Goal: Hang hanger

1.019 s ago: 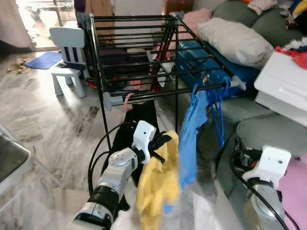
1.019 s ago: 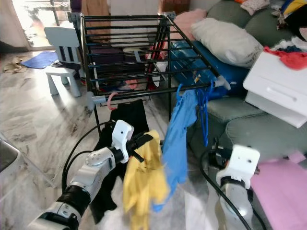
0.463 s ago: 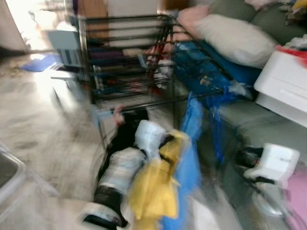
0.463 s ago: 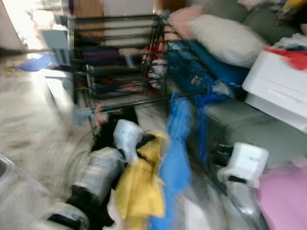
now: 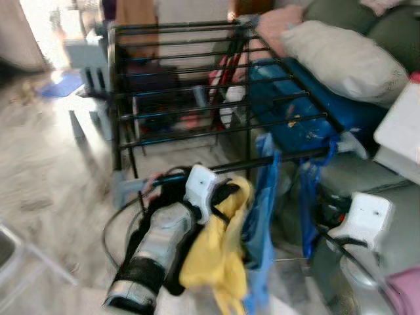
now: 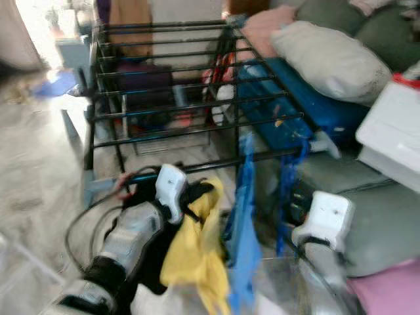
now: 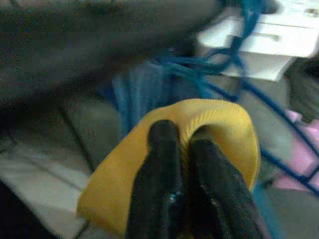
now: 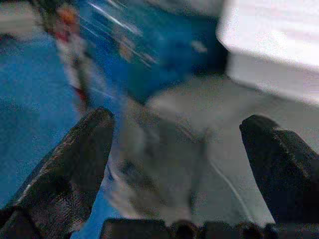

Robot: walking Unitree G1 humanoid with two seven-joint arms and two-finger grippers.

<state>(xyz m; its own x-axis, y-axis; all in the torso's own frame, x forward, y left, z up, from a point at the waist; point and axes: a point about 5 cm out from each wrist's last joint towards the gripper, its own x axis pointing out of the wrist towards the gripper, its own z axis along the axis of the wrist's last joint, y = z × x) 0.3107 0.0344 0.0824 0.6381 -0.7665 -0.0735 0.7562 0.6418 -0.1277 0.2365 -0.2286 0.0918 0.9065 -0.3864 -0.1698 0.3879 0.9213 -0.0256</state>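
Left gripper (image 7: 182,164) pinching a fold of yellow garment (image 5: 220,259), lifting it clear for hanging. Just ahead and above: black drying rack (image 5: 197,79), then blue garment (image 5: 261,216) and blue hanger (image 5: 307,197) on its front rail. Right gripper (image 8: 174,164) idling alongside, fingers spread, empty.

Marble floor (image 5: 46,177), green sofa (image 5: 367,26)
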